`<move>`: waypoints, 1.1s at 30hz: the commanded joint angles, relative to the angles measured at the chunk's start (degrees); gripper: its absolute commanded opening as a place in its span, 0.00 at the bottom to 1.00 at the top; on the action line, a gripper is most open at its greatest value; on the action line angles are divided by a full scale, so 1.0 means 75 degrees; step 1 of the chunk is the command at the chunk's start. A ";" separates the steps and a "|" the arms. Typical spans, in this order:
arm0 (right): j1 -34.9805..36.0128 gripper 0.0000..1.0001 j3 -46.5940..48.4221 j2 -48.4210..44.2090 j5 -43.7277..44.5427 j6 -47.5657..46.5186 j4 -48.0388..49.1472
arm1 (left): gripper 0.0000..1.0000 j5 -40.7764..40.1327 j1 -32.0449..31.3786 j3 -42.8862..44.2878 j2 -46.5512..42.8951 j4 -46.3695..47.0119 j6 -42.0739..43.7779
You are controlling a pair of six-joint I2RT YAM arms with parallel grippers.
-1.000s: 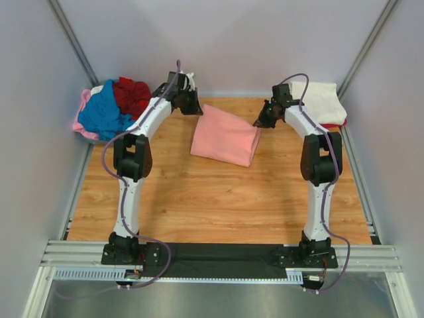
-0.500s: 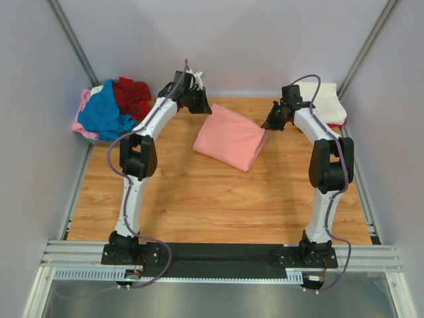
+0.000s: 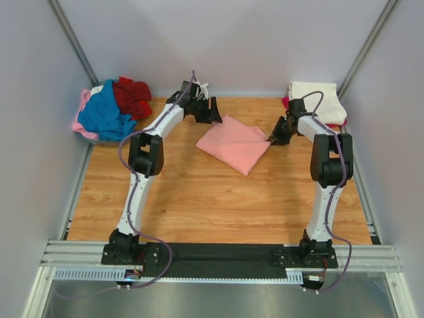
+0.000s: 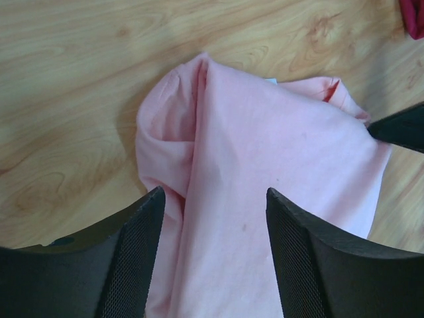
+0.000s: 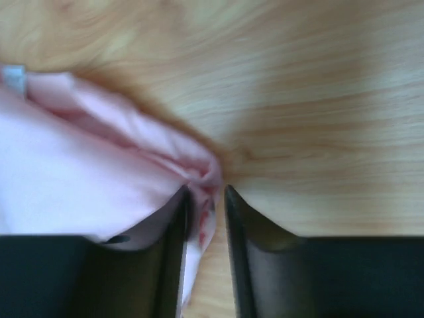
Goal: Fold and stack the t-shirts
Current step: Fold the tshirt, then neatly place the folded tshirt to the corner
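Two arms reach out to the far half of the wooden desk (image 3: 199, 199), elbows up and wrists tipped down at the salmon-pink folded cloth t-shirt (image 3: 233, 146). It lies flat on the wood between them, turned at a slant. The left end effector (image 3: 214, 111) sits at the shirt's far left corner with its jaws spread wide. On its wrist camera the dark fingers (image 4: 126, 265) straddle a rounded fold without pinching it, though I cannot tell whether they touch the cloth. The right end effector (image 3: 273, 138) is low at the shirt's right corner, its jaws drawn to a narrow slit with a bunched tip of pink cloth loose between them. That wrist view is soft and very close, so the fingertips' contact with the wood is unclear. From above, both sets of jaws can be seen. A heap of blue, dark red and pale pink cloth t-shirts (image 3: 112, 109) sits at the far left corner; I cannot count them. A cream folded cloth t-shirt (image 3: 318, 98) lies at the far right, with something dark red peeking from under it.
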 commanded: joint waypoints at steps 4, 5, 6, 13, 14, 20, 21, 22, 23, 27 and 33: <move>-0.0466 0.78 0.0026 0.0310 -0.0059 -0.0217 0.0484 | 0.70 -0.0116 -0.0080 -0.0082 -0.0615 0.0264 0.0250; -0.0503 0.87 -0.0091 0.0100 -0.0012 -0.0170 0.0659 | 0.70 -0.0222 -0.0080 -0.0106 -0.0697 0.0217 0.0297; -0.0539 0.89 -0.0209 -0.0029 0.0000 -0.0158 0.0730 | 0.70 -0.0281 -0.0080 -0.0141 -0.0860 0.0101 0.0332; -0.0703 0.93 -0.1614 -0.1083 -0.0912 0.0251 0.1877 | 0.69 -0.1288 -0.0080 -0.1286 -0.1892 -0.0240 0.0450; -0.0691 0.93 -0.2080 -0.1166 -0.1099 0.0356 0.2355 | 0.68 -0.1382 -0.0080 -0.1487 -0.2044 -0.0252 0.0403; -0.0422 0.93 -0.2717 -0.1074 -0.1394 0.0521 0.2886 | 0.66 -0.2647 -0.0080 -0.2718 -0.3262 -0.1001 -0.0112; -0.0399 0.93 -0.2810 -0.1016 -0.1487 0.0568 0.2945 | 0.66 -0.2718 -0.0080 -0.2917 -0.3647 -0.1141 -0.0322; -0.0340 0.92 -0.2823 -0.0957 -0.1523 0.0626 0.3015 | 0.66 -0.2765 -0.0080 -0.3337 -0.3848 -0.1212 -0.0405; -0.0340 0.92 -0.2811 -0.0840 -0.1512 0.0615 0.3051 | 0.65 -0.2708 -0.0080 -0.3550 -0.4268 -0.1259 -0.0464; 0.0105 0.87 -0.2659 -0.0523 -0.1453 0.0686 0.3098 | 0.64 -0.2812 -0.0103 -0.5059 -0.5535 -0.1283 -0.0722; 0.0328 0.60 -0.2729 -0.0265 -0.1476 0.0849 0.3449 | 0.62 -0.3303 -0.0220 -0.6467 -0.7375 -0.1926 -0.0617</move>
